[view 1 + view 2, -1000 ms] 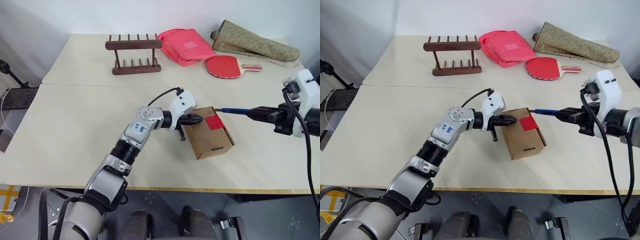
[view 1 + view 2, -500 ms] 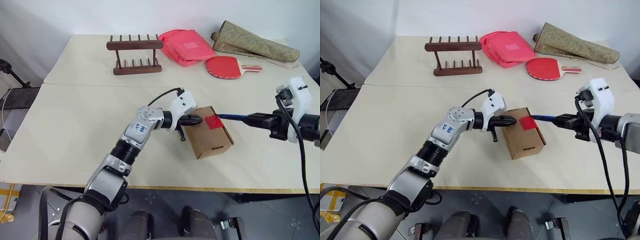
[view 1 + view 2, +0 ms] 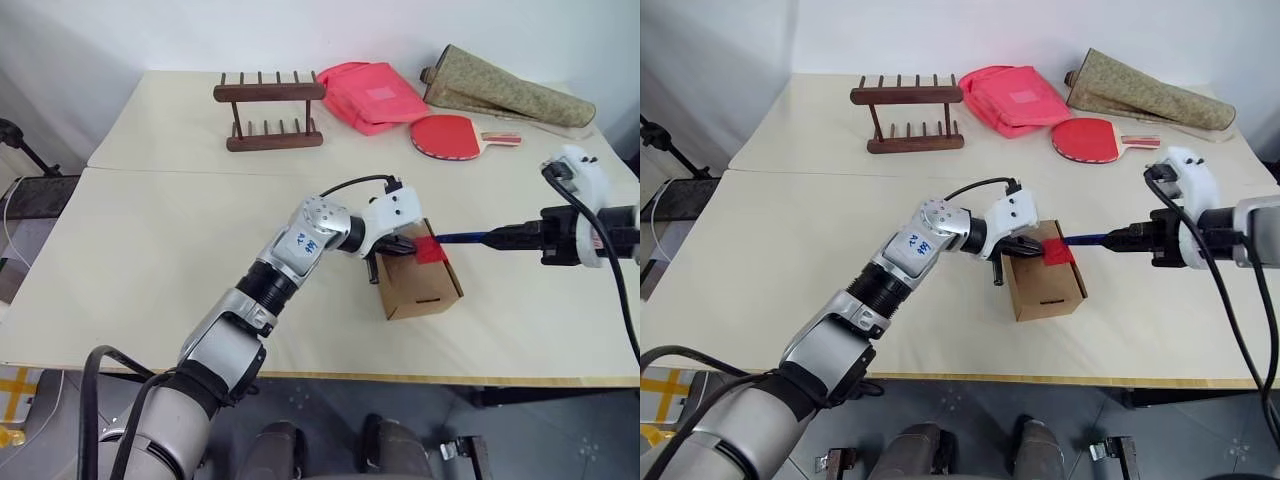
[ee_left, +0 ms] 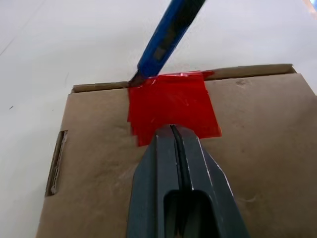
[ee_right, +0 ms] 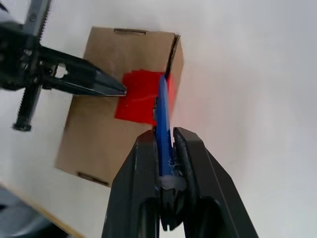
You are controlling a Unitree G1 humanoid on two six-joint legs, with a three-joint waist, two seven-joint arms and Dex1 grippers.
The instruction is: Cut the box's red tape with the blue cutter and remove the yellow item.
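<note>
The box point(image 3: 415, 285) of brown cardboard lies on the table, slot end toward the front edge. The red tape point(image 4: 171, 101) crosses its top flap seam. My left gripper point(image 4: 172, 128) is shut, empty, with its tips resting on the tape. My right gripper point(image 5: 163, 136) is shut on the blue cutter point(image 3: 462, 238), which slants down toward its tip and reaches in from the right. The cutter's dark tip touches the tape's edge at the box's rim. The yellow item is hidden.
At the back of the table stand a wooden peg rack point(image 3: 270, 108), a pink bag point(image 3: 372, 92), a red paddle point(image 3: 450, 133) and a rolled mat point(image 3: 510, 90). The table's front edge point(image 3: 400, 378) runs close in front of the box.
My left gripper has slid a little across the box's top, up to the tape. The cutter's tip has stayed at the tape's edge.
</note>
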